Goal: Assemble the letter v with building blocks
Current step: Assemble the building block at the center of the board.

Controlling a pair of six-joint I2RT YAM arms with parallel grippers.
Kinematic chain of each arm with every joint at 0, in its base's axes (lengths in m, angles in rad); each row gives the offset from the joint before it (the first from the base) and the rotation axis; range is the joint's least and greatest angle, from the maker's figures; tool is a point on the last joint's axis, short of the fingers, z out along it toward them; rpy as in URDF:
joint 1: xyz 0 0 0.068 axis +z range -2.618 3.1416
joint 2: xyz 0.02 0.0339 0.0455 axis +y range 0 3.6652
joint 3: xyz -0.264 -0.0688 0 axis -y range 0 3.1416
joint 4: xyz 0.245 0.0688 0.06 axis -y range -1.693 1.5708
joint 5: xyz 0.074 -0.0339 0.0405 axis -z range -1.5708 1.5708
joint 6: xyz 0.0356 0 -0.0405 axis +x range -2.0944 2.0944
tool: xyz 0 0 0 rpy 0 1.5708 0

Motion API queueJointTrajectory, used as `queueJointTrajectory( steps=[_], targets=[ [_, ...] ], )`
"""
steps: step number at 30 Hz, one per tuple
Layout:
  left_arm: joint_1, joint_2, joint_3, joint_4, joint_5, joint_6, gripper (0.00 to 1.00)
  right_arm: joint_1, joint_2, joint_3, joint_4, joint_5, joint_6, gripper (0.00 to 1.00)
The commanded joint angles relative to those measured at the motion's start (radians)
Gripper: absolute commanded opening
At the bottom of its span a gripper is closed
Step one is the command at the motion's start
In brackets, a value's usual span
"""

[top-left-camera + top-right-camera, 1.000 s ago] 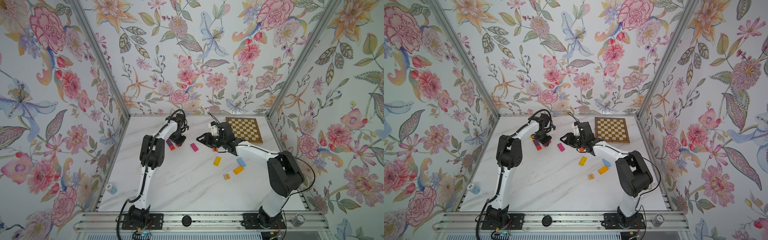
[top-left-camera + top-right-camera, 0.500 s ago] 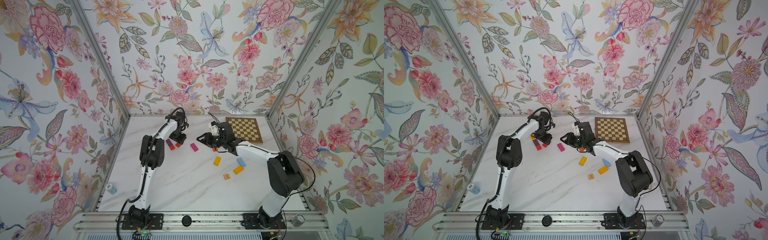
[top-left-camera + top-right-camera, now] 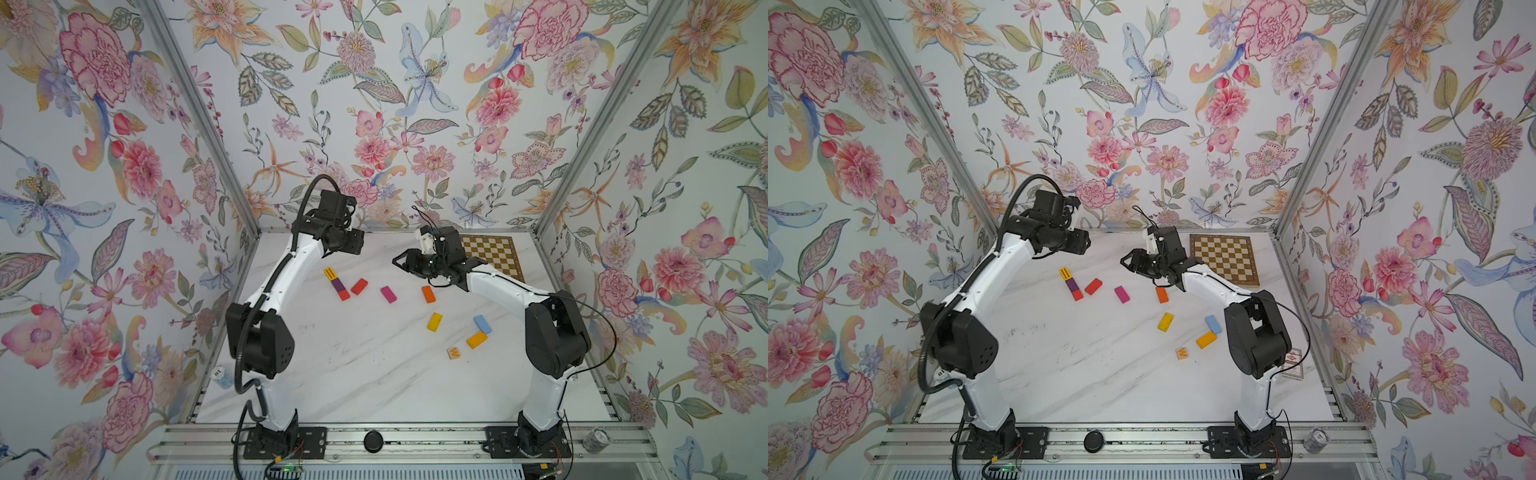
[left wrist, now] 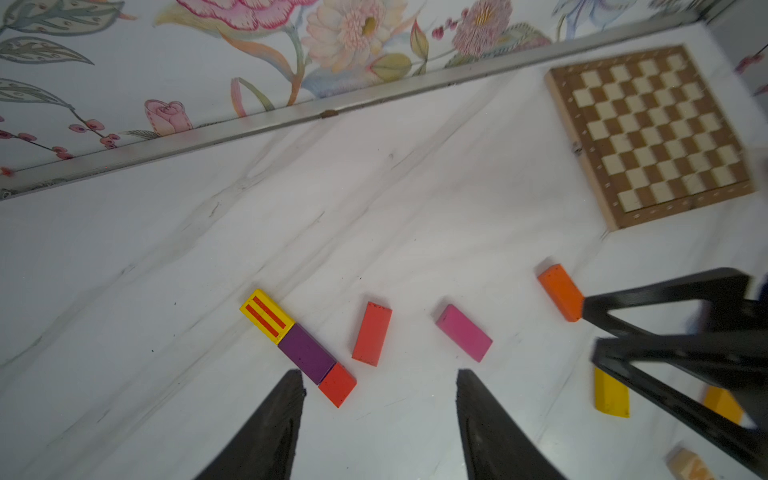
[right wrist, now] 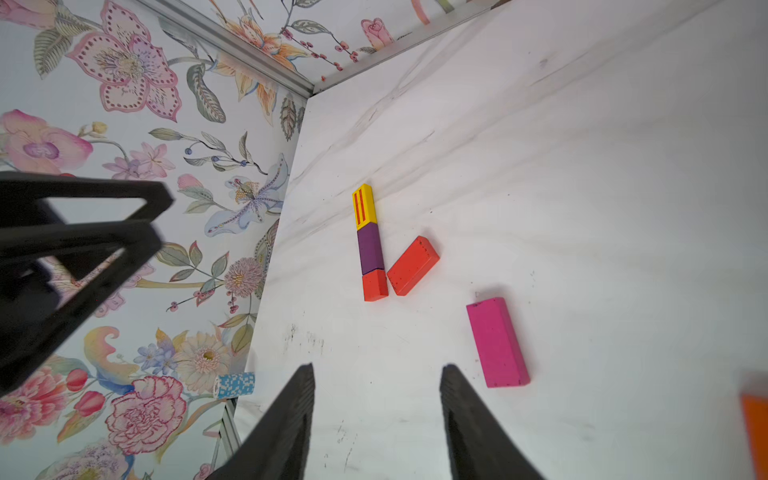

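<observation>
marble table (image 3: pixel 353 374): card box (image 3: pixel 1292 362) in a top view only; left hand (image 4: pixel 379 374), right hand (image 5: pixel 378 368) gape empty.

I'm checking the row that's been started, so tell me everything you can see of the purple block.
The purple block is a matte, painted, wood-looking rectangle lying flat on the white marbled table. It is the middle of a straight three-piece row: the yellow striped block butts one end, the small red block the other. The long red block lies close beside it, apart. Nothing else touches it.
</observation>
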Motion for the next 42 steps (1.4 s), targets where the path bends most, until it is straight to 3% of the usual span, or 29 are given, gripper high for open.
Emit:
queueJointTrajectory(
  steps=[1,3,9,18,26,42],
  targets=[
    [0.046,-0.157,-0.246,0.263,0.137,-0.24,0.6,0.016,0.102,0.101,-0.145,0.026,-0.102,0.52],
    [0.056,-0.275,-0.388,0.334,0.119,-0.299,0.6,0.019,0.172,0.184,-0.188,0.019,-0.12,0.52],
    [0.057,-0.469,-0.638,0.362,0.056,-0.407,0.59,0.05,0.369,0.412,-0.264,-0.007,-0.155,0.53],
    [0.058,-0.661,-0.847,0.405,0.0,-0.505,0.55,0.079,0.647,0.759,-0.334,-0.038,-0.129,0.53],
    [0.058,-0.721,-0.895,0.395,-0.052,-0.518,0.55,0.094,0.71,0.817,-0.325,-0.043,-0.1,0.54],
    [0.058,-0.692,-0.889,0.373,-0.026,-0.523,0.54,0.111,0.749,0.836,-0.294,-0.059,-0.076,0.55]
  ],
)
